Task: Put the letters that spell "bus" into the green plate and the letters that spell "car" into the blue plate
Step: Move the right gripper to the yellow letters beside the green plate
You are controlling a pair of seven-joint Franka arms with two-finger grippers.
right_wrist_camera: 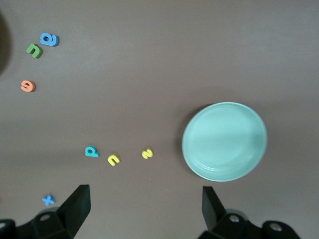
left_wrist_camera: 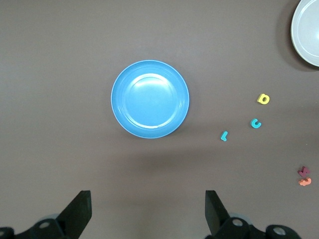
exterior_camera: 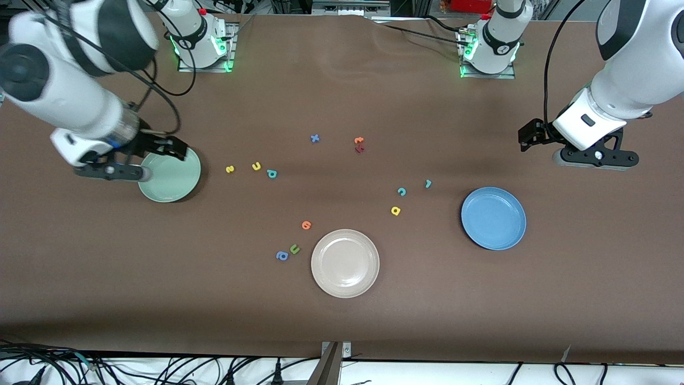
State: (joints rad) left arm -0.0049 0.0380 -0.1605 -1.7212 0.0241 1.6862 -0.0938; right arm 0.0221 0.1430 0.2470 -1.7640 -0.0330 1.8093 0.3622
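Note:
The green plate (exterior_camera: pixel 170 175) (right_wrist_camera: pixel 224 142) lies toward the right arm's end, with nothing in it. Beside it, toward the table's middle, lie the yellow s (exterior_camera: pixel 230 169) (right_wrist_camera: pixel 147 154), yellow u (exterior_camera: pixel 256 166) (right_wrist_camera: pixel 113 160) and teal b (exterior_camera: pixel 272 173) (right_wrist_camera: pixel 91 151). The blue plate (exterior_camera: pixel 493 217) (left_wrist_camera: pixel 150 98) is also bare. Near it lie the teal r (exterior_camera: pixel 428 183) (left_wrist_camera: pixel 224 135), teal c (exterior_camera: pixel 401 191) (left_wrist_camera: pixel 255 123) and yellow a (exterior_camera: pixel 395 210) (left_wrist_camera: pixel 263 99). My right gripper (right_wrist_camera: pixel 145 199) hangs open over the table at the green plate's edge. My left gripper (left_wrist_camera: pixel 148 201) hangs open over bare table beside the blue plate.
A beige plate (exterior_camera: pixel 345 263) sits nearest the front camera, mid-table. Beside it lie an orange letter (exterior_camera: pixel 306 225), a green u (exterior_camera: pixel 294 248) and a blue rounded letter (exterior_camera: pixel 281 256). Farther back are a blue x (exterior_camera: pixel 315 138) and orange and dark red letters (exterior_camera: pixel 359 144).

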